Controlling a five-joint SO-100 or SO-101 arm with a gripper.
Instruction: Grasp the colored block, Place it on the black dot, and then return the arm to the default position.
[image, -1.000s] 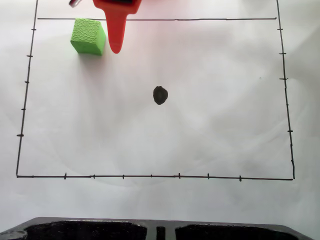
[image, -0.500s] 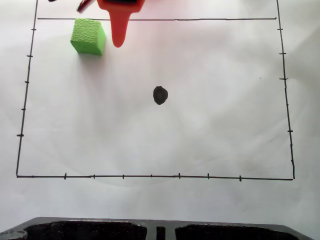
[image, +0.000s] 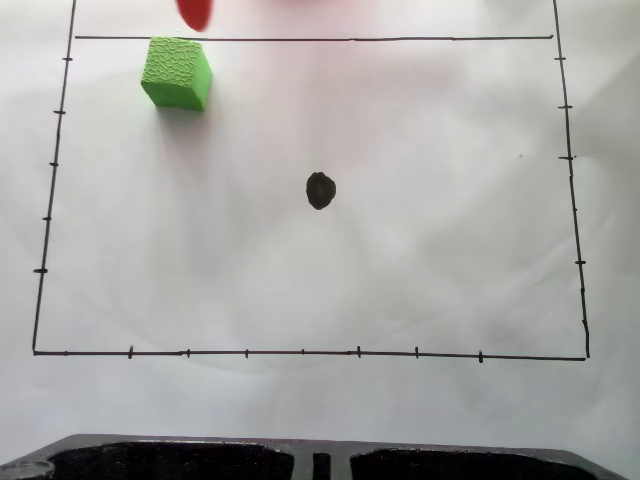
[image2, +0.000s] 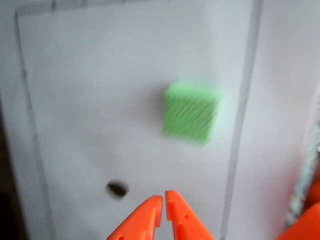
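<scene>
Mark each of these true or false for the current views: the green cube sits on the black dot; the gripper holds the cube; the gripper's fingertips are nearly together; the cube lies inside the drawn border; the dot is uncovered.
1. The green cube sits on the black dot. False: it lies apart from it, up and to the left in the fixed view.
2. The gripper holds the cube. False: nothing is between its fingertips.
3. The fingertips are nearly together. True, in the wrist view.
4. The cube lies inside the drawn border. True.
5. The dot is uncovered. True.
</scene>
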